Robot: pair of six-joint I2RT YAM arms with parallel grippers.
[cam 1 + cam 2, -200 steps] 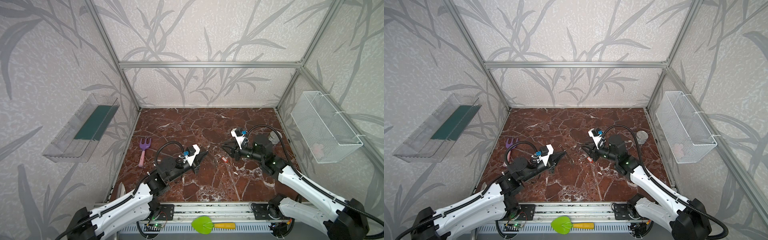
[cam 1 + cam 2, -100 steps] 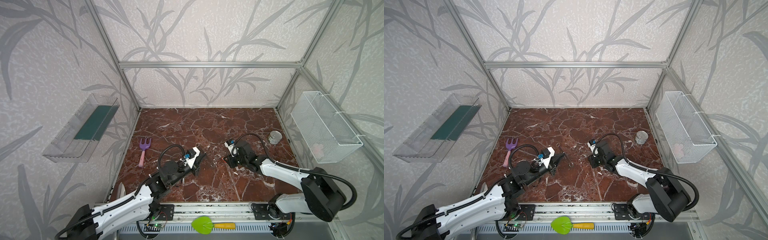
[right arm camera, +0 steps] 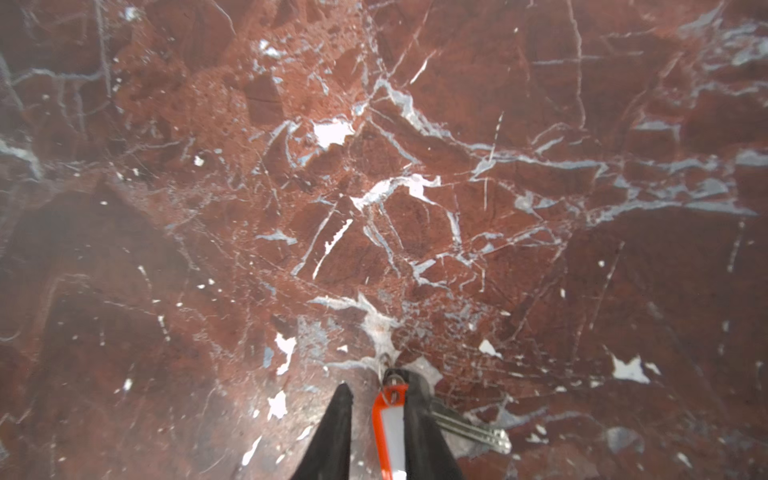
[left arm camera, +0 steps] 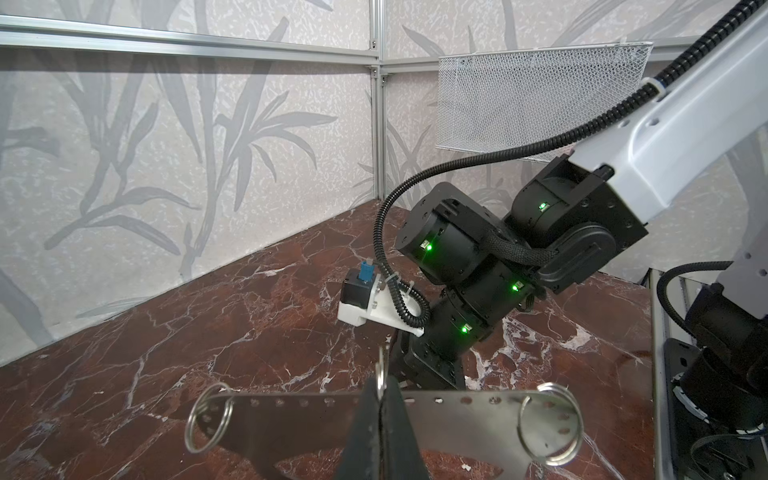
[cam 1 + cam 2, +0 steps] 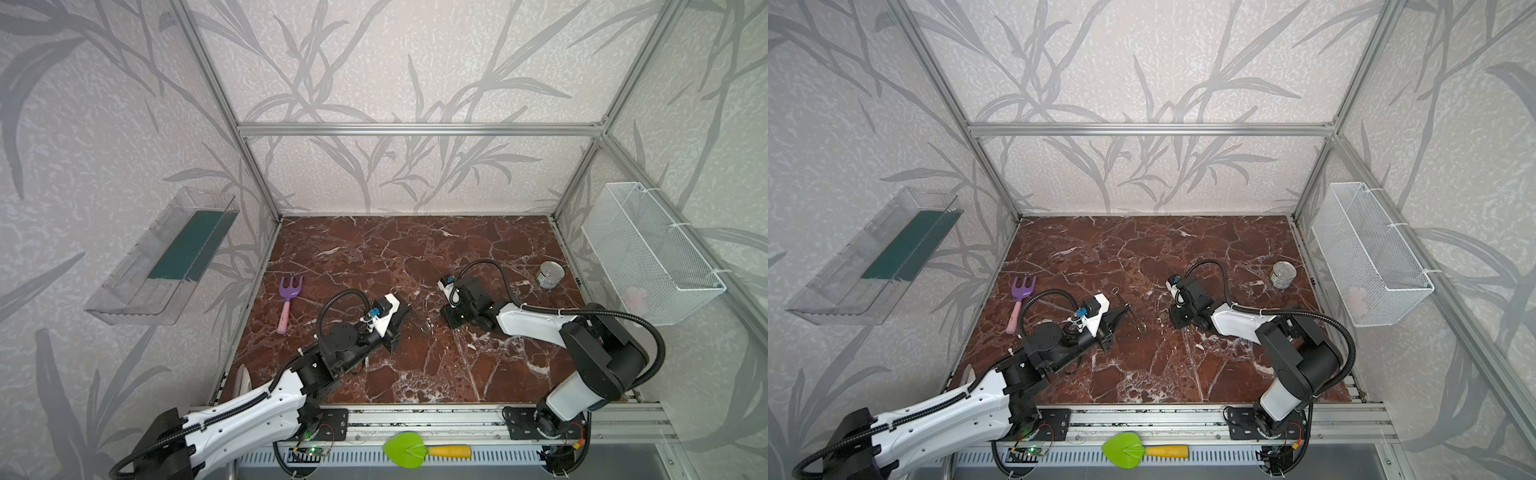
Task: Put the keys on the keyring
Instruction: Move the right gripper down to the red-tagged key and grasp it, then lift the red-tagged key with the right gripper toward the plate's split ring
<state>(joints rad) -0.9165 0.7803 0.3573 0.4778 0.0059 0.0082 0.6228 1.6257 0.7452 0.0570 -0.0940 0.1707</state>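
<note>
The right pincer [image 3: 374,384] points down at the red marble desk [image 3: 415,187] with its jaws a little apart, not clenched. The keys [image 3: 392,428] lie on the desk between its two fingers. The red tag with the white label sits against one finger, and a narrow gap shows between it and the other. The small silver key blade sticks out sideways past the finger that the tag touches, outside the jaws. The left pincer [image 4: 381,388] is clenched on the keyring [image 4: 291,419], a flat pale-grey plate with a row of small holes. It grips the holed edge near the middle, and the plate stretches out to both sides of the tips. A wire ring hangs at each end of the plate.
</note>
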